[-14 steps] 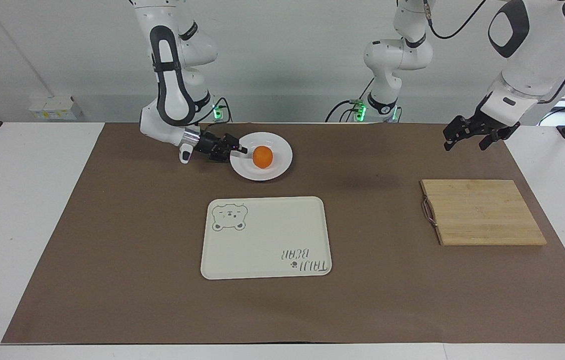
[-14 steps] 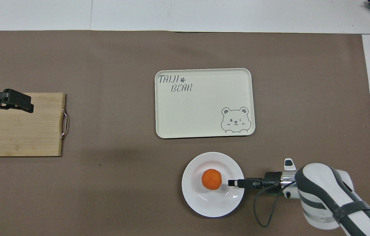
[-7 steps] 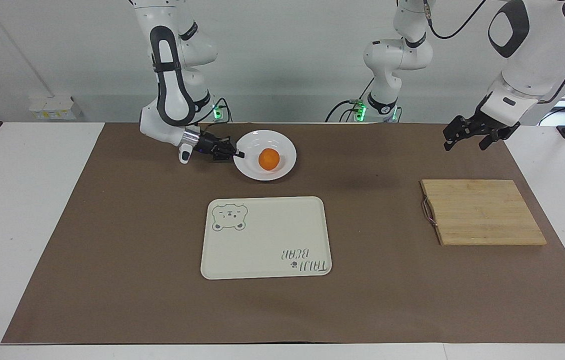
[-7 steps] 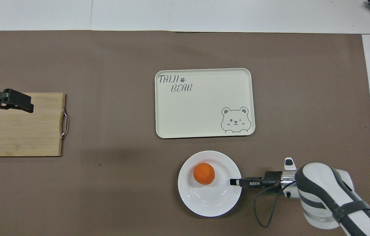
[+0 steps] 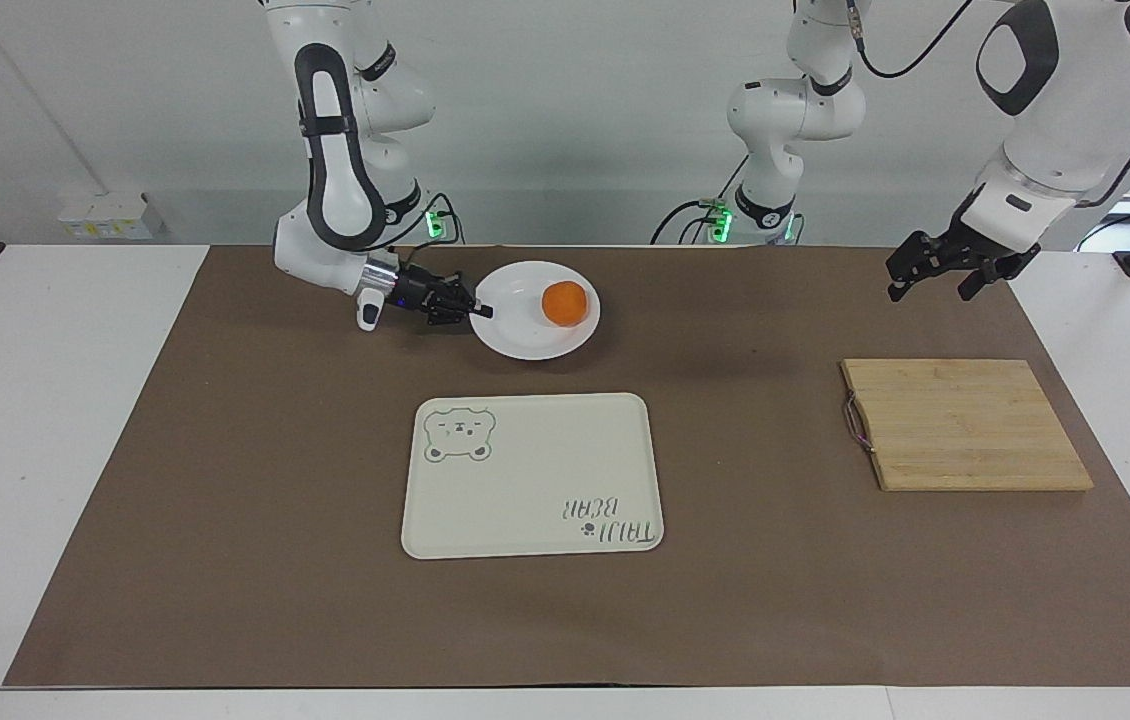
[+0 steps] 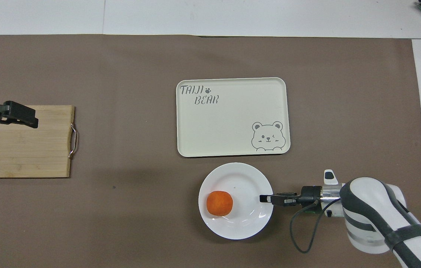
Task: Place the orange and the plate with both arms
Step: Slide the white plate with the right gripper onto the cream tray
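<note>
Brown paper covers the white table (image 5: 65, 450) as I watch from my remote station, and the bear-printed tray (image 5: 532, 476) at its middle serves as my landmark. Nearer to the robots than that tray, my right gripper (image 5: 481, 310) is now clamped on the rim of the white plate (image 5: 525, 340), fingertips pinched together over its edge; a second ago they were only half closed. Since then the plate has risen at the gripped side and tilted, and the orange (image 5: 564, 303) has rolled from the plate's middle to the edge away from the gripper. I read this as the lift beginning, with a real risk of the fruit rolling off. My left gripper (image 5: 940, 272) waits with its jaws spread, high above the table by the wooden cutting board (image 5: 965, 425), unmoved throughout.
</note>
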Robot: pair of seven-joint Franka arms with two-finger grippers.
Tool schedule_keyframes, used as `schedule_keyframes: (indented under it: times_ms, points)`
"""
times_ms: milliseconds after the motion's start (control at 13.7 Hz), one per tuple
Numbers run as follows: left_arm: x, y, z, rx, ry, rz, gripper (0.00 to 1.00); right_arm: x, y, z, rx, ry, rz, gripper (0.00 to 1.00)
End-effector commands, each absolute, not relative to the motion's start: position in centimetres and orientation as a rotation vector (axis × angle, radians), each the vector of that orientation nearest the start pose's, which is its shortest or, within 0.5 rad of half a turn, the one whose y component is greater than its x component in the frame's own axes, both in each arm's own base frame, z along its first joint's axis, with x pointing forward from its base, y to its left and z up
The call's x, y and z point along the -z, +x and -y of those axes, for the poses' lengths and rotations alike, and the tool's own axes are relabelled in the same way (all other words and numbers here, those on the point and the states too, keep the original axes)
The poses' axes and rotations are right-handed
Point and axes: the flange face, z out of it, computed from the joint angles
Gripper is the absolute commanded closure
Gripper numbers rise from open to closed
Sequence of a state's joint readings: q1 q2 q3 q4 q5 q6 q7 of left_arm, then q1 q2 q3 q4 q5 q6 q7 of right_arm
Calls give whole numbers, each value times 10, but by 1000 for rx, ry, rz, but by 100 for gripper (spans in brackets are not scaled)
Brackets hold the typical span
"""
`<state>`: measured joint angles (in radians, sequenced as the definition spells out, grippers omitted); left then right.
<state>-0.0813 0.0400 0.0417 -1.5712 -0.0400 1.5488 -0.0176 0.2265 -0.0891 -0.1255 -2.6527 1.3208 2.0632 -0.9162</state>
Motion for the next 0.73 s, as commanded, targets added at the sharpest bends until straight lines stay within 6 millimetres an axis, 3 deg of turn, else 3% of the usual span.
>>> schedule_keyframes:
  times_ms: [0, 292, 512, 658]
  points:
    - [-603, 566, 25, -91, -3170, -29, 0, -294, 413, -93, 40, -2033, -14, 100]
    - [-602, 566, 24, -91, -3170, -26, 0, -310, 483, -105, 29, -2054, -65, 100]
    - [-603, 566, 24, -89, -3170, -26, 0, -320, 536, -104, 37, -2078, -88, 100]
    - [-603, 566, 24, -91, -3170, -27, 0, -317, 570, -99, 30, -2078, -108, 100]
